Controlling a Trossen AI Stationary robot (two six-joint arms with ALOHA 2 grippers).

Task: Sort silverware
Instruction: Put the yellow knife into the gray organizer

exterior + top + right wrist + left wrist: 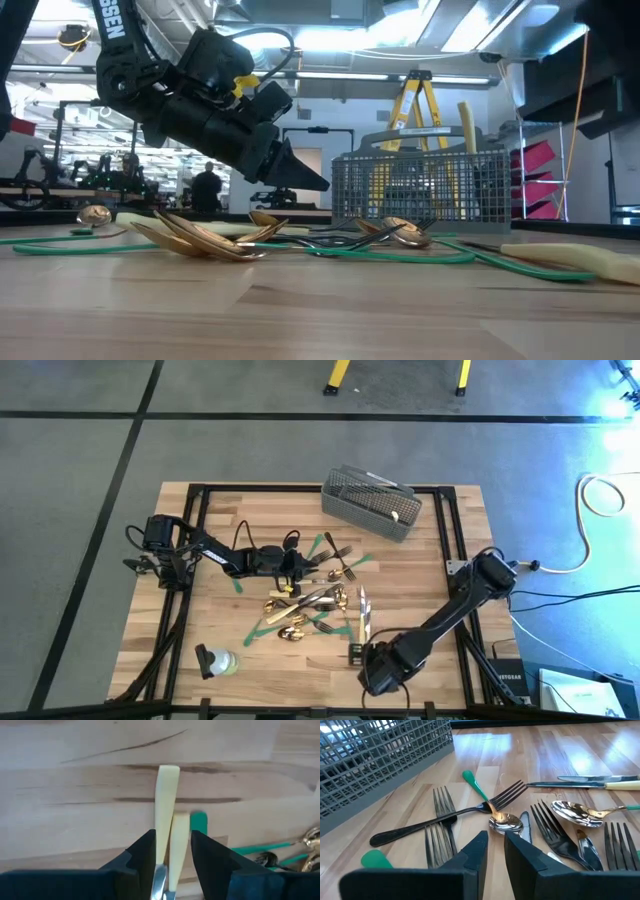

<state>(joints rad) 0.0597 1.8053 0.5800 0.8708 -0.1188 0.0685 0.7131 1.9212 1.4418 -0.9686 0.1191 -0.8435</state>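
The silverware [315, 600] lies in a loose heap at the middle of the wooden worktop [200, 560], some of it green-handled: gold spoons [205, 237], dark forks [447, 815] and cream-handled knives [166, 807]. The grey wire mesh basket [368, 503] sits near the far edge of the worktop, right of centre, with some pieces already inside (what kind cannot be told from above). A small green-and-black object [215, 660] rests near the front left corner.

The left gripper [495, 851] hangs low over the left side of the heap, its fingers drawn almost together with only a narrow slot between them and nothing in it. Just ahead of its tips lie a gold spoon bowl [506, 822], a long dark fork crossing another fork, and a green handle.

The right gripper [171, 857] is at the front of the heap, right of centre, pointing down at the worktop. Two cream knife handles lie side by side on the worktop below its open fingers. A green handle end [198, 822] lies just beside the handles.
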